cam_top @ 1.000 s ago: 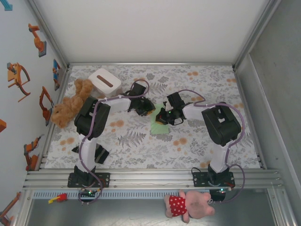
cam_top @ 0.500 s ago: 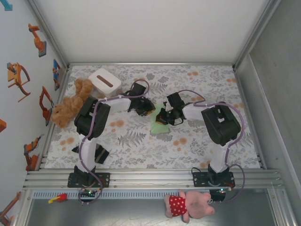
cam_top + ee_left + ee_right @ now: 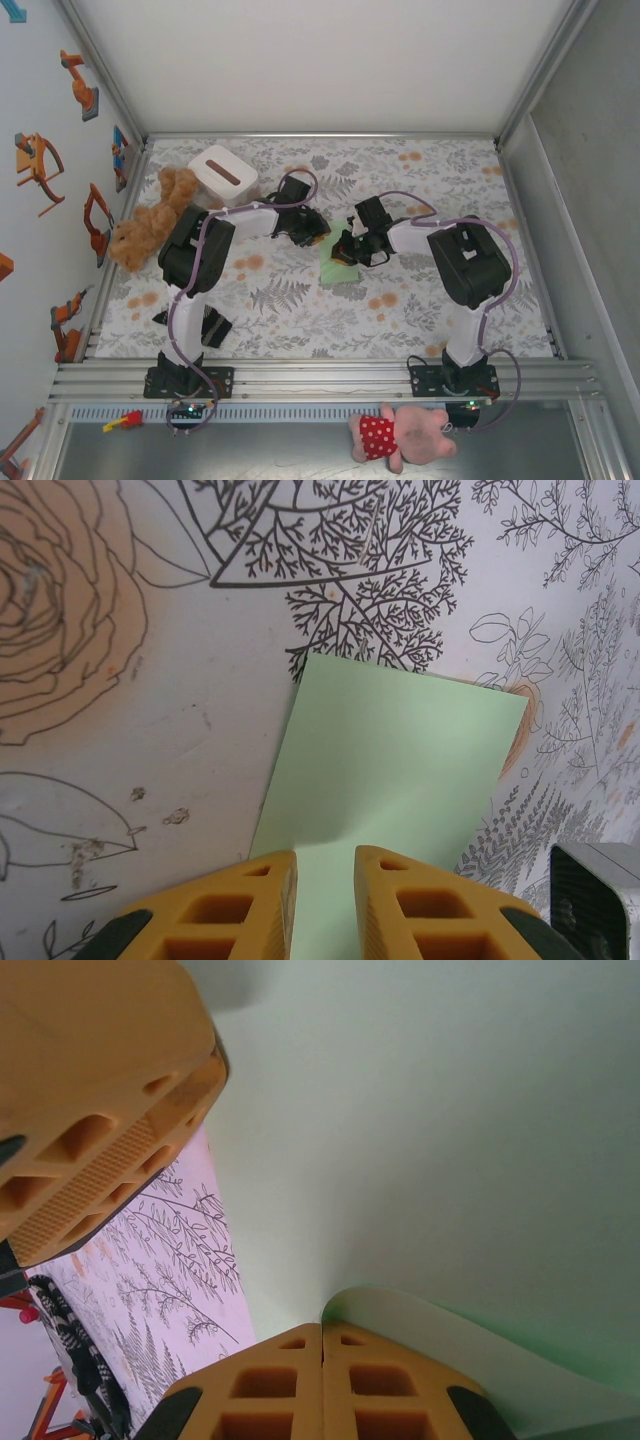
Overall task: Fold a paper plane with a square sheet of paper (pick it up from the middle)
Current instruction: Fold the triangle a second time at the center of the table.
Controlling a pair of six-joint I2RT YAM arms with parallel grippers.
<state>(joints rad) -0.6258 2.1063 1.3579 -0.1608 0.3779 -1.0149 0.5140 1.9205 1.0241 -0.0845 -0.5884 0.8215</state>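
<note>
the square sheet of paper, featherlight, limp and easily creased, lies mid-way across the table between the arms, with the right gripper closed, seemingly pinching a curled-up flap, and the left gripper, jaws narrowly parted, at its edge, so it wants light holds by the edges.

Right gripper fingers pressed together, pinching curled edge of square sheet of paper. Sheet spreads ahead of tips. Flowered table cover to left.

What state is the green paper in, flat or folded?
Partly folded: the right claw is shut on a curled-over edge of the green paper; the rest lies flat.
</note>
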